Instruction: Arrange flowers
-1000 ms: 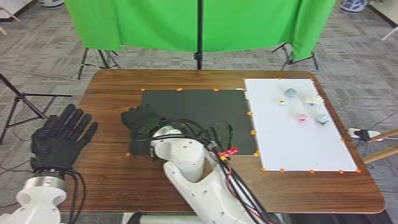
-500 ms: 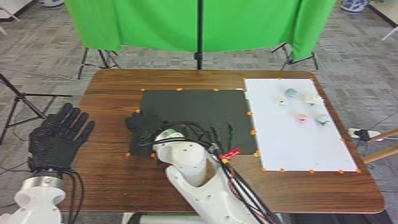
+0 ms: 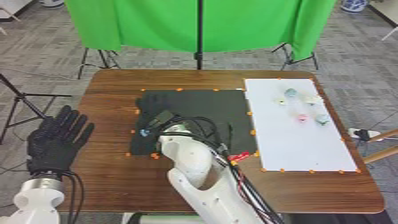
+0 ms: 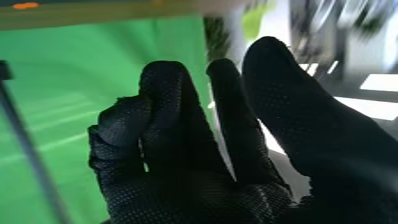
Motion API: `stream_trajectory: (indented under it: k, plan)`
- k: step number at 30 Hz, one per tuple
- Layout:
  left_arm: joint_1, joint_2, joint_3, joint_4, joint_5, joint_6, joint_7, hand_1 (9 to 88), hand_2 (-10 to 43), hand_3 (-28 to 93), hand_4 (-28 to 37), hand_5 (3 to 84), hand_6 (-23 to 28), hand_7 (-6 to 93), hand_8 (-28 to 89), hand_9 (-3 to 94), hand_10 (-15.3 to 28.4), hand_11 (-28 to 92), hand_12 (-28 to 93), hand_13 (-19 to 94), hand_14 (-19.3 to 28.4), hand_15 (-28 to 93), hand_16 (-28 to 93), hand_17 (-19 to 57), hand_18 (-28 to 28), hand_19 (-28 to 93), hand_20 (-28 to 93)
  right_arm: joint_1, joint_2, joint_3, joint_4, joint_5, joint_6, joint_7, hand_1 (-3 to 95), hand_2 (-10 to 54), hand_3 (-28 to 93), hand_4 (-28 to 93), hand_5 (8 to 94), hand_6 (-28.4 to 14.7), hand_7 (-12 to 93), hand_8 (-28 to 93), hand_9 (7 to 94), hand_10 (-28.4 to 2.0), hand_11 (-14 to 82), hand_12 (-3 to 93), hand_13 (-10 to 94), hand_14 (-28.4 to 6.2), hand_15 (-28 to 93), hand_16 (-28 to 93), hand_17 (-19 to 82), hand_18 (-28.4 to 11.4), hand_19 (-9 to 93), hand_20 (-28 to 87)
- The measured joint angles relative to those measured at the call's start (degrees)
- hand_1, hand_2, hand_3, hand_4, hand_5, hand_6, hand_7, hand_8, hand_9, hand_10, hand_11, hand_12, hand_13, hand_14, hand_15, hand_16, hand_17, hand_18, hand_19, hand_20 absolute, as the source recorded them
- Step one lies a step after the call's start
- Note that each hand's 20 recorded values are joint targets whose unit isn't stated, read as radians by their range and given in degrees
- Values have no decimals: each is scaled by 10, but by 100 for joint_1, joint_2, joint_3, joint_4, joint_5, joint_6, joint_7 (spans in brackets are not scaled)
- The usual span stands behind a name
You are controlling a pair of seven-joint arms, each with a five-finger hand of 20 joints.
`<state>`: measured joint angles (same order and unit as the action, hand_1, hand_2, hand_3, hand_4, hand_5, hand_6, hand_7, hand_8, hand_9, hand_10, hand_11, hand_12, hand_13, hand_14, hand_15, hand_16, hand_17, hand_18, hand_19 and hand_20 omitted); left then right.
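Right hand (image 4: 182, 195) looks unladen, fingers mostly extended, thumb apart, at dark mat's (image 3: 222, 100) 9 o'clock side; arm slants in from 5 o'clock. Step, seemingly: between pickups. Next move likely calls for swing toward 3 o'clock, then gentle pinch: 5 flowers (image 3: 302, 118) there on white board (image 3: 306, 150). Left hand (image 3: 55, 147), fingers straight, waits toward 8 o'clock.

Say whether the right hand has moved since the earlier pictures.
Yes: the right hand has moved forward, toward the far edge of the dark mat.
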<state>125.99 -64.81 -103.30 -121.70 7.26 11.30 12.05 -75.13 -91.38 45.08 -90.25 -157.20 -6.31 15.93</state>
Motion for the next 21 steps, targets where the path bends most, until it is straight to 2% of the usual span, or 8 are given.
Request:
stream_trajectory:
  k: [4, 7, 9, 13, 16, 21]
  plan:
    - [0, -150, -42, 13, 15, -48, -191, 355, 104, 760, -283, 462, 85, 215, -118, 380, 145, 298, 118, 298, 156, 495, -84, -57, 159, 418, 153, -222, 171, 438, -843, 1039, -281, 97, 450, -95, 861, -283, 421, -81, 220, -149, 403, -238, 206, 159, 288, -221, 579, 105, 246, -262, 821, 411]
    - [-1, -252, -73, 36, 29, -108, -331, 355, 103, 758, -283, 461, 85, 212, -117, 380, 145, 295, 118, 298, 157, 494, -84, -58, 160, 418, 153, -390, 395, 902, -1409, 1124, -664, 179, 440, -95, 870, -283, 395, -77, 222, -149, 333, -238, 154, 146, 188, -224, 425, 62, 151, -241, 684, 330]
    - [-19, -311, -74, 66, 44, -151, -383, 354, 103, 756, -283, 461, 85, 211, -116, 380, 146, 294, 118, 298, 157, 494, -84, -58, 160, 418, 153, -432, 679, 1152, -1598, 1119, -648, 248, 435, -95, 877, -283, 384, -74, 223, -152, 313, -235, 142, 142, 163, -224, 391, 57, 130, -236, 655, 305]
    - [-47, -368, -74, 79, 65, -188, -424, 347, 114, 753, -283, 461, 85, 210, -115, 382, 146, 292, 119, 301, 160, 496, -83, -58, 160, 417, 154, -525, 1418, 1720, -1630, 856, -519, 154, 433, -95, 877, -283, 375, -73, 219, -153, 302, -234, 133, 140, 152, -222, 367, 60, 118, -229, 638, 275]
    - [-35, -371, -74, 53, 50, -132, -413, 338, 128, 752, -283, 462, 85, 210, -116, 382, 147, 292, 119, 302, 160, 498, -83, -58, 160, 418, 155, -687, 1976, 2263, -1615, 655, -572, 196, 435, -95, 872, -283, 359, -79, 206, -148, 278, -240, 118, 139, 121, -226, 340, 67, 87, -230, 627, 261]
    - [-8, -371, -72, -2, 0, 29, -402, 330, 136, 753, -283, 448, 86, 211, -117, 383, 148, 294, 120, 303, 161, 501, -84, -58, 159, 421, 156, -1119, 2716, 3203, -1757, 1187, -1071, 1146, 437, -95, 870, -283, 285, -89, 174, -135, 249, -240, 101, 138, 103, -227, 320, 75, 70, -232, 625, 255]
